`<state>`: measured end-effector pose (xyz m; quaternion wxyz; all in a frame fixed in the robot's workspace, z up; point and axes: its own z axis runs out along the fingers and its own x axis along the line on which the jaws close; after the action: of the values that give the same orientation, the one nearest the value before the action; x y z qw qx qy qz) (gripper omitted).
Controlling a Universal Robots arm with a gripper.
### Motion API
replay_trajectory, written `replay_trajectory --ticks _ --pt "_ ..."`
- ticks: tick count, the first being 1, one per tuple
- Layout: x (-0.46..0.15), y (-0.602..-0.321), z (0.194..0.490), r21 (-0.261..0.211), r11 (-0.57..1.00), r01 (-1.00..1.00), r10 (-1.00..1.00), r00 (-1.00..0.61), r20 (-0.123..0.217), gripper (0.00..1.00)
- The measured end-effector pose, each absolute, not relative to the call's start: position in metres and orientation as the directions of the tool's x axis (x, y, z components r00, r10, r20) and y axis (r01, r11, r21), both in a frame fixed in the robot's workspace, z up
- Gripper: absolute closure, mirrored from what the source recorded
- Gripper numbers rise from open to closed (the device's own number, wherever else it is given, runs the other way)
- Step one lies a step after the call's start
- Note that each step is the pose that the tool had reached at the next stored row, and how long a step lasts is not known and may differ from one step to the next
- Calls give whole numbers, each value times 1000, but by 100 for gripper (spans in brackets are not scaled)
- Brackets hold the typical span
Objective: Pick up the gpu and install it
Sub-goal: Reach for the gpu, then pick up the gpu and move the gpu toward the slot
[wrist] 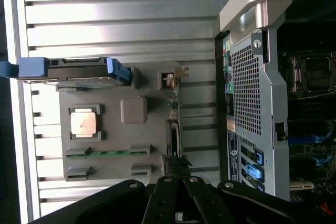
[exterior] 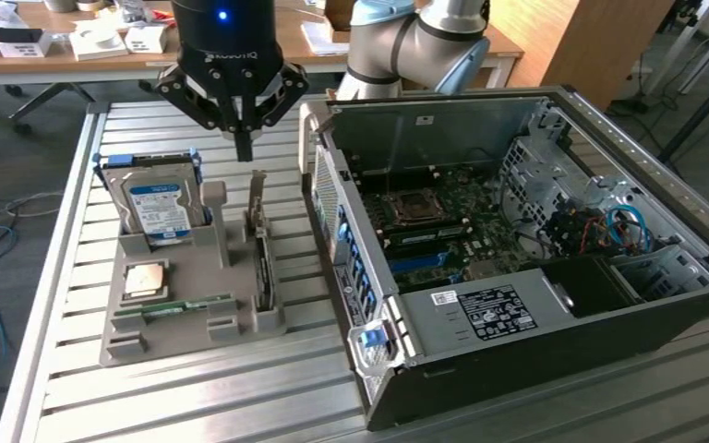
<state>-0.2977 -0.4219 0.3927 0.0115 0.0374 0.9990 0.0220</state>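
**Empty hand up above the standing gpu**

The hand [exterior: 243,146] hangs in the air with its fingers pressed together and nothing in them. The gpu [exterior: 262,263] stands on its thin edge in a slot of the gray holder [exterior: 170,328] on the worktop [exterior: 207,406]. In the exterior view it is at about 6 o'clock from the hand, not touching it. I think a hand coming down shut like this would bump the card's top, not go around it. The card is thin, so a push could tip or bend it. The hard drive [exterior: 158,208] at 9 o'clock and the computer case [exterior: 552,332] at 3 o'clock are near, so a crooked lift could knock them.
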Motion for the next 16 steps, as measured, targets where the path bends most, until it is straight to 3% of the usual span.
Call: replay_trajectory --ticks 16 --pt "-298 -426 393 45 996 74 75 -997 -21 89"
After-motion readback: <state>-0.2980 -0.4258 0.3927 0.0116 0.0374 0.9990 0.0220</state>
